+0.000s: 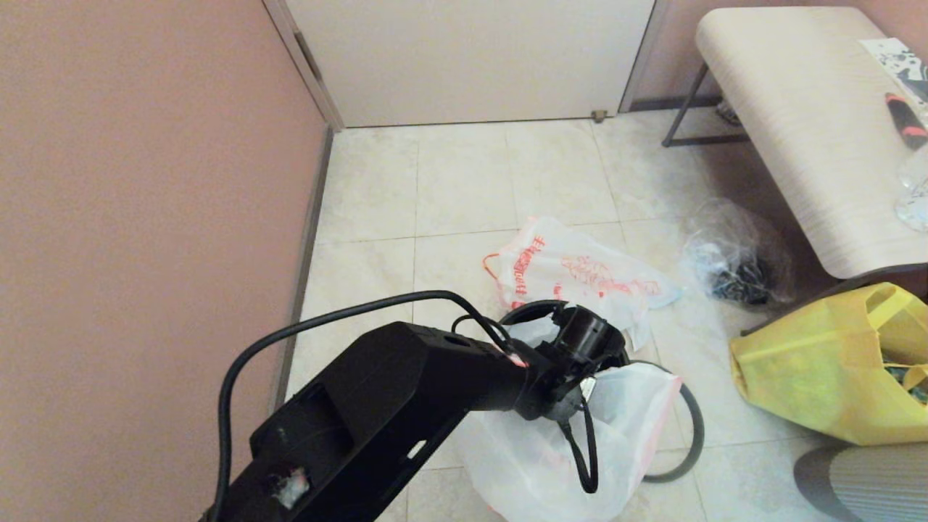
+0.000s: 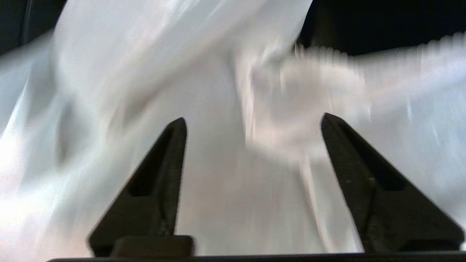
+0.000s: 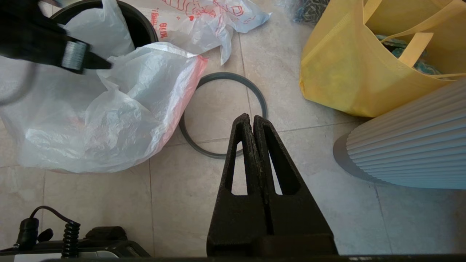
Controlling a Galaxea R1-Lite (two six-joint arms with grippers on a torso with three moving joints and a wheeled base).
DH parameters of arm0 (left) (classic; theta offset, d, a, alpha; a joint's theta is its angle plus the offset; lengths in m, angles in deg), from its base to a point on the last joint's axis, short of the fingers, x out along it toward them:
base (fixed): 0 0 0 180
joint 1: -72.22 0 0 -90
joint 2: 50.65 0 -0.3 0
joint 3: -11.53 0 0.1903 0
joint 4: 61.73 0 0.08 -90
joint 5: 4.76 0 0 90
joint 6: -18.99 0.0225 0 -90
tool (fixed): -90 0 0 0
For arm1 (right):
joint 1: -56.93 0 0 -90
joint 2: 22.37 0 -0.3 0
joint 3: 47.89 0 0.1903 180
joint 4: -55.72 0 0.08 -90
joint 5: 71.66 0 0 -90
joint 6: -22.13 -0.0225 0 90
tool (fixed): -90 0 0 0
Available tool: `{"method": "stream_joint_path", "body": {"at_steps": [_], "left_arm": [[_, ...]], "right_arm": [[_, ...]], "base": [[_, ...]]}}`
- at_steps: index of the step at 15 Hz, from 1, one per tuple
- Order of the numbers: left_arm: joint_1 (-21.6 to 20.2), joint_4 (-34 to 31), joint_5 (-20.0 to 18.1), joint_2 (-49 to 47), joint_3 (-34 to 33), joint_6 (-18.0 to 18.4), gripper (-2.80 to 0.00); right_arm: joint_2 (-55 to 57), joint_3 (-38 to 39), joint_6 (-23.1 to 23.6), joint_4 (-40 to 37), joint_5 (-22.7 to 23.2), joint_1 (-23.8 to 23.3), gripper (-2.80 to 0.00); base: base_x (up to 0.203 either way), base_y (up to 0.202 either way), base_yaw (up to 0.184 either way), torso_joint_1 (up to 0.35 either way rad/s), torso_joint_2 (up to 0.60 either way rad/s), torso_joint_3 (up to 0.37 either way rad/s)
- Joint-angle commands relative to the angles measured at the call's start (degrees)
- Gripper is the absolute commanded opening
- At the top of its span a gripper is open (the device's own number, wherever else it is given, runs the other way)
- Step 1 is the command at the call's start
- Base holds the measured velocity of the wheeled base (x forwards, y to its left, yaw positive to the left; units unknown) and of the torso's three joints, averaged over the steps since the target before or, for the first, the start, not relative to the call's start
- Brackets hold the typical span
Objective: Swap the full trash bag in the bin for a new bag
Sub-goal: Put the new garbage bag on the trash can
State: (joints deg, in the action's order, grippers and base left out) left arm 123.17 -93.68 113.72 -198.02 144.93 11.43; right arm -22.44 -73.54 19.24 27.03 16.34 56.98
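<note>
Fingers (image 2: 160, 182) spread — left hand (image 2: 253, 122) over new bag (image 2: 218, 203)

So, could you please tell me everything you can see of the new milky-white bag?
The new bag is thin, crinkled, translucent milky-white plastic with a pink-orange band along one edge. It is part-way into the bin: one portion sits in the bin's mouth, while the rest spills over the side and billows onto the tiled floor, overlapping the loose grey hoop. The left pincer is over it, open, holding nothing, its fingers framing only white plastic.
</note>
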Motion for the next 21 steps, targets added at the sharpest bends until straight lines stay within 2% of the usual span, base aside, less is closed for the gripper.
{"method": "stream_joint_path", "body": {"at_steps": [1, 4, 7, 8, 10, 11, 13, 16, 18, 21], "left_arm": [[0.4, -6.5, -0.3, 4.3, -0.1, -4.1, 0.00], [0.4, -10.7, -2.0, 10.9, -2.5, -10.9, 0.00], [-0.4, -10.8, -3.9, 20.6, -12.6, -15.3, 0.00], [-2.4, -10.1, -4.3, 21.8, -15.7, -16.6, 0.00], [-7.1, -2.8, -5.5, 22.3, -20.3, -17.5, 0.00], [-9.1, -0.3, -7.6, 22.2, -21.5, -17.5, 0.00], [-12.0, 0.8, -9.5, 21.9, -22.8, -17.9, 0.00], [-14.0, 2.9, -9.7, 23.0, -28.2, -19.1, 0.00], [-15.3, 7.0, -9.6, 22.2, -32.0, -19.4, 0.00], [-16.1, 9.7, -9.5, 19.1, -32.4, -19.3, 0.00]], "right_arm": [[0.1, 0.0, 0.0, 0.0, 0.0, 0.0, -2.80], [0.1, 0.0, 0.0, 0.0, 0.0, 0.0, -2.80], [0.1, 0.0, 0.0, 0.0, 0.0, 0.0, -2.80], [0.1, 0.0, 0.0, 0.0, 0.0, 0.0, -2.80], [0.1, 0.0, 0.0, 0.0, 0.0, 0.0, -2.80], [0.1, 0.0, 0.0, 0.0, 0.0, 0.0, -2.80], [0.1, 0.0, 0.0, 0.0, 0.0, 0.0, -2.80], [0.1, 0.0, 0.0, 0.0, 0.0, 0.0, -2.80], [0.1, 0.0, 0.0, 0.0, 0.0, 0.0, -2.80], [0.1, 0.0, 0.0, 0.0, 0.0, 0.0, -2.80]], "base": [[0.000, 0.000, 0.000, 0.000, 0.00, 0.000], [0.000, 0.000, 0.000, 0.000, 0.00, 0.000], [0.000, 0.000, 0.000, 0.000, 0.00, 0.000], [0.000, 0.000, 0.000, 0.000, 0.00, 0.000], [0.000, 0.000, 0.000, 0.000, 0.00, 0.000], [0.000, 0.000, 0.000, 0.000, 0.00, 0.000], [0.000, 0.000, 0.000, 0.000, 0.00, 0.000], [0.000, 0.000, 0.000, 0.000, 0.00, 0.000], [0.000, 0.000, 0.000, 0.000, 0.00, 0.000], [0.000, 0.000, 0.000, 0.000, 0.00, 0.000]]}}
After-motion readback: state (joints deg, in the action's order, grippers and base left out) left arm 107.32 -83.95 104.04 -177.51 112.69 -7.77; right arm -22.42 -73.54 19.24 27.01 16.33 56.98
